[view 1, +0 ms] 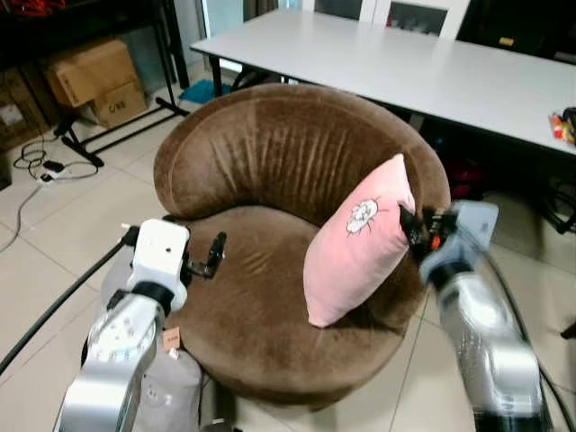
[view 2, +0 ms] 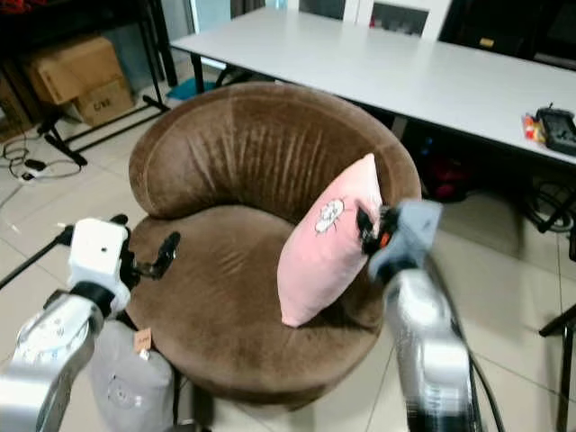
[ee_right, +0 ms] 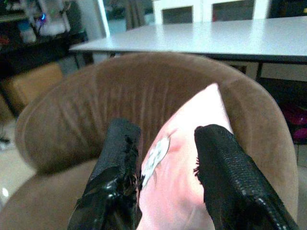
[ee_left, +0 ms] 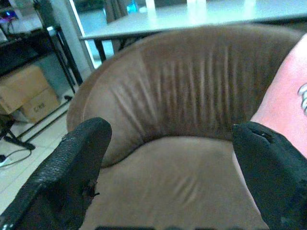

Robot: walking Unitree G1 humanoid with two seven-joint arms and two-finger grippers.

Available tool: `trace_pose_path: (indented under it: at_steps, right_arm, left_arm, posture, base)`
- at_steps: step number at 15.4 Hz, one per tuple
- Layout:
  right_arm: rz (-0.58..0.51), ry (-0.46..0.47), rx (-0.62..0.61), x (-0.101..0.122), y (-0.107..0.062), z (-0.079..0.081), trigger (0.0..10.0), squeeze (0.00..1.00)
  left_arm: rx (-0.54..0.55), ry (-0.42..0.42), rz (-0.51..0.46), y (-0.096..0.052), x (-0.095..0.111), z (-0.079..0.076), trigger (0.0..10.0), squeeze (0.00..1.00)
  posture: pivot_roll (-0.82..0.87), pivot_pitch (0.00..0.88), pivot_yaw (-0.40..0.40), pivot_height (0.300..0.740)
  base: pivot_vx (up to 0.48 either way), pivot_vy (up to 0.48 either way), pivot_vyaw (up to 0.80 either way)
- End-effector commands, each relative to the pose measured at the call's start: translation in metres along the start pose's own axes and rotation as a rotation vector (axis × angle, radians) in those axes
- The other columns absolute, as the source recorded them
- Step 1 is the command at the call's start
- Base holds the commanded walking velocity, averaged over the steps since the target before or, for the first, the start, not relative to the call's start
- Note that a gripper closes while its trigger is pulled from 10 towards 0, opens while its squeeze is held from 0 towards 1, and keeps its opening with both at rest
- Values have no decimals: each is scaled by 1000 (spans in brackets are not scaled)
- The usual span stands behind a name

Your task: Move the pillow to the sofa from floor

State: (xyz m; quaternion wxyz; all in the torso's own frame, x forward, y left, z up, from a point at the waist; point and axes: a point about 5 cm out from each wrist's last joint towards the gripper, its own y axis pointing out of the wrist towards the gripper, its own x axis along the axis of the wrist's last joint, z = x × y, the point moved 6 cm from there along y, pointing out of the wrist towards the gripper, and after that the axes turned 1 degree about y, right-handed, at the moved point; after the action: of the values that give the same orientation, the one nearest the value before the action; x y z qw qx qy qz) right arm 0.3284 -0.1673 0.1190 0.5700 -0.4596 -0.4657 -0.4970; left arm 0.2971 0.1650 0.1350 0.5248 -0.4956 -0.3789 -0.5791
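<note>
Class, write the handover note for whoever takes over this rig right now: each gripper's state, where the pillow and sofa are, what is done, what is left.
Right gripper: fingers either side of the pink pillow's upper edge; grip unclear.
Left gripper: open, empty, over the seat's left side.
Pillow: upright on the brown sofa, leaning against its right backrest.
Done: pillow is on the sofa.
Left: release if needed and pull the right arm away.

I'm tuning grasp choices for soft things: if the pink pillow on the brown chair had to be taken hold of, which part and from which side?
Grip the pink pillow by its raised upper corner, coming from the robot's right, where the right gripper already straddles that edge. It stands tilted against the brown chair backrest, so the thin top edge is free, while the lower end sinks into the seat.
</note>
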Motion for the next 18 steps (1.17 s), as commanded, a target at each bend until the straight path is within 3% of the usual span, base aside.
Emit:
trace_pose_path:
  at_steps: [1, 2, 4, 6, 12, 18]
  right_arm:
    - [18, -22, -1, 1, -5, 7, 10000, 0]
    - [51, -2, -1, -1, -12, 12, 10000, 0]
    - [45, -47, 51, 3, -9, 19, 10000, 0]
    - [72, -59, 11, 1, -8, 12, 10000, 0]
    - [84, -65, 13, 0, -8, 14, 10000, 0]
    - [86, -76, 19, 1, -7, 16, 10000, 0]
  left_arm:
    - [24, -18, -59, -3, 13, 1, 10000, 0]
    - [49, -42, -63, -7, 12, 3, 10000, 0]
    - [44, -8, -45, -11, 6, 3, 10000, 0]
    - [55, 6, -46, -13, 6, 7, 10000, 0]
    - [56, -2, -64, -10, 10, 6, 10000, 0]
    - [55, 10, -70, -7, 10, 6, 10000, 0]
  posture:
    - [-27, 0, -9, 740]
    - [-26, 0, -15, 740]
    - [-19, 0, -27, 740]
    - [-14, 0, -34, 740]
    - [-16, 0, -31, 740]
    - [-20, 0, -27, 740]
  base:
    - [0, 0, 0]
    - [0, 0, 0]
    - [0, 0, 0]
    - [0, 0, 0]
    - [0, 0, 0]
    - [-214, 0, 0]
